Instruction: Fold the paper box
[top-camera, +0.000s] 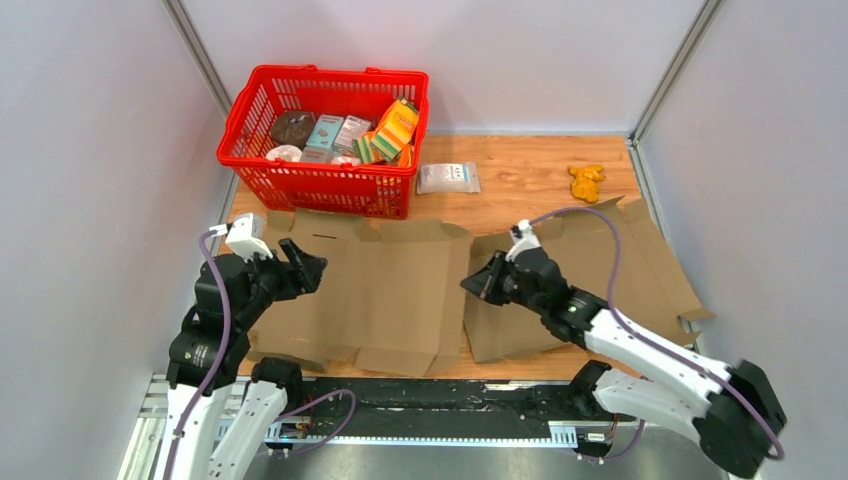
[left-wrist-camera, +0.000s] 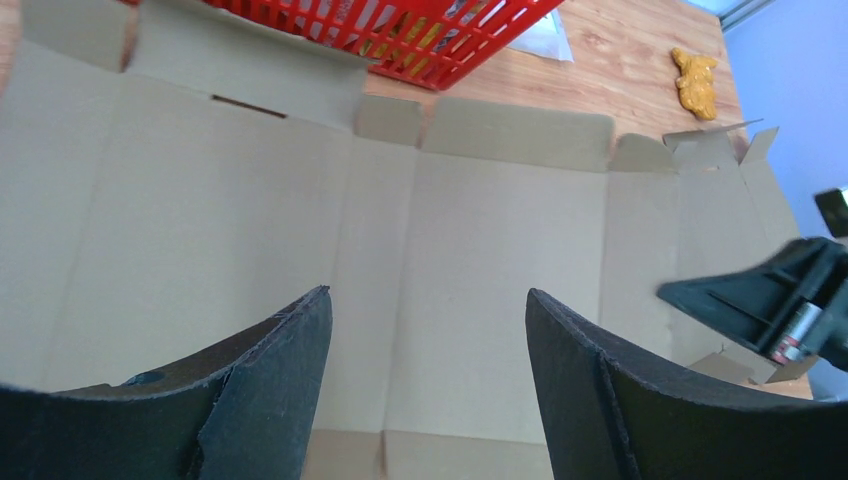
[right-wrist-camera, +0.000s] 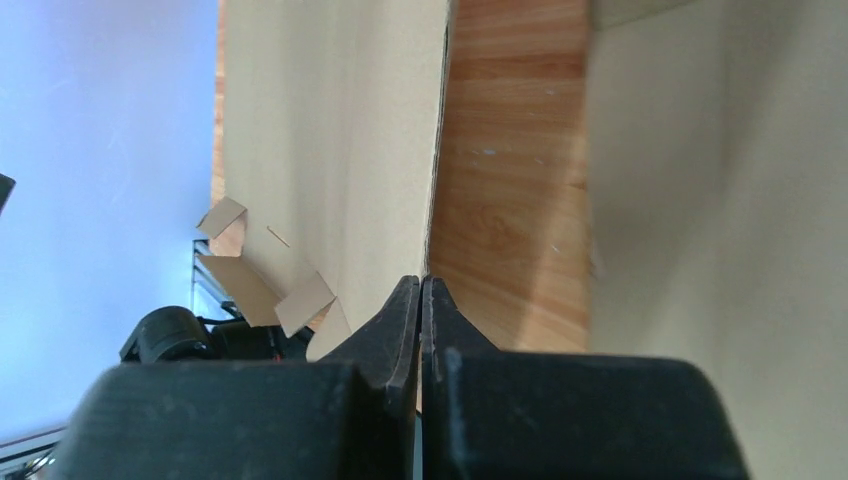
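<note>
Two flattened brown cardboard blanks lie side by side on the wooden desk (top-camera: 520, 180), with a thin strip of wood showing between them. The left blank (top-camera: 380, 290) is creased into panels, with flaps along its edges. The left claw (top-camera: 310, 265) hovers above it, spread wide and holding nothing. The right claw (top-camera: 472, 284) is fully closed at that blank's right edge; whether it pinches the card is unclear. The right blank (top-camera: 640, 260) lies under the right arm. Farther back are a red basket (top-camera: 320, 192) of groceries, a white packet (top-camera: 448, 178) and an orange object (top-camera: 586, 182). Pale grey walls (top-camera: 450, 50) surround the desk.
</note>
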